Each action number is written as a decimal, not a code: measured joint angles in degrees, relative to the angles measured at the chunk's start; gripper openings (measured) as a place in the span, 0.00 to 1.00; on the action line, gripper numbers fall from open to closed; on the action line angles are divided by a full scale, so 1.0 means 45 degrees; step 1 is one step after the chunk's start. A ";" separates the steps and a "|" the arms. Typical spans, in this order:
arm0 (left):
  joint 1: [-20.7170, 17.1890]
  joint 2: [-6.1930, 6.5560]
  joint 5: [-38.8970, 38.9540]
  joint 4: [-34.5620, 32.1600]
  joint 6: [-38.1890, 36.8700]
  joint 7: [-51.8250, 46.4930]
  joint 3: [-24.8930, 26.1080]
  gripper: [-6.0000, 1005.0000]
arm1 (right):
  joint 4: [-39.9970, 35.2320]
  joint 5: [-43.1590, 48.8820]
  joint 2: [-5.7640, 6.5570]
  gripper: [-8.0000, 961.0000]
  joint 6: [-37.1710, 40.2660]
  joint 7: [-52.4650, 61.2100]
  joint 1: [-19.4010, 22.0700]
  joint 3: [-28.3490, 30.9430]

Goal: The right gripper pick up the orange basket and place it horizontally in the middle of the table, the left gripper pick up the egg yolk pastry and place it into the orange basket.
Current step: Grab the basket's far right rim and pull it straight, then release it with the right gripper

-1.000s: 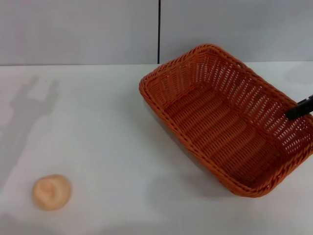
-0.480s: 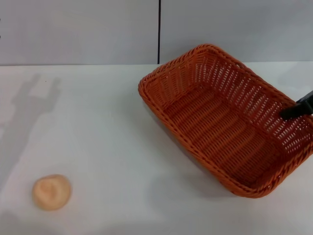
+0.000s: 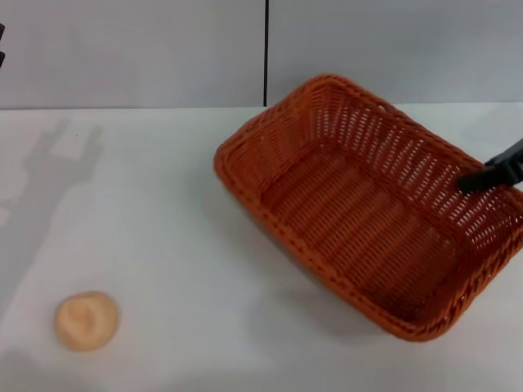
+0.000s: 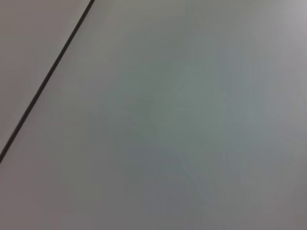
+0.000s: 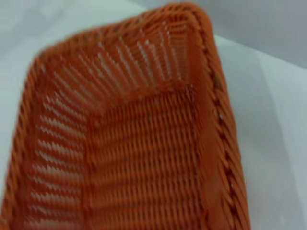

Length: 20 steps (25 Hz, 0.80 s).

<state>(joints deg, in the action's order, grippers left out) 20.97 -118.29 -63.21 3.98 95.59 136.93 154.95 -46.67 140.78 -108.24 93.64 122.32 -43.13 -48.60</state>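
Note:
The orange basket (image 3: 351, 220) hangs tilted over the right half of the white table (image 3: 163, 237), casting a shadow beneath it. It is empty and fills the right wrist view (image 5: 139, 158). My right gripper (image 3: 470, 183) comes in from the right edge; one slim black finger lies against the inside of the basket's right wall, and the grip holds the basket. The egg yolk pastry (image 3: 87, 320), a small tan bun, sits alone at the front left of the table. Only a dark sliver of my left gripper (image 3: 2, 45) shows at the upper left edge, high above the table.
A grey wall with a dark vertical seam (image 3: 265, 53) stands behind the table. The left wrist view shows only that wall and its seam (image 4: 48, 79). My left arm's shadow (image 3: 49, 171) falls on the table's left side.
The basket has shifted left toward the table's middle with the right gripper and turned slightly. A bit of the left gripper has appeared at the upper left edge. The pastry stayed put.

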 joint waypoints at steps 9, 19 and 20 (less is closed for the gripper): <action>0.0004 -0.0019 0.0007 0.0003 -0.0112 0.0000 0.0083 0.58 | -0.0996 -0.1443 0.0049 0.22 0.0970 -0.0327 0.0623 0.0691; -0.0016 -0.0021 0.0005 -0.0013 -0.0112 0.0000 0.0098 0.58 | -0.0910 -0.2476 0.0273 0.24 0.2557 -0.0968 0.0672 0.2057; -0.0020 -0.0021 0.0004 -0.0018 -0.0112 0.0001 0.0098 0.58 | -0.0946 -0.2708 0.0341 0.24 0.2805 -0.0986 0.0683 0.2174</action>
<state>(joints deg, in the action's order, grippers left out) 20.87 -118.39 -63.19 3.89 95.09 136.94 155.39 -50.93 128.60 -106.70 106.27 117.88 -40.06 -38.82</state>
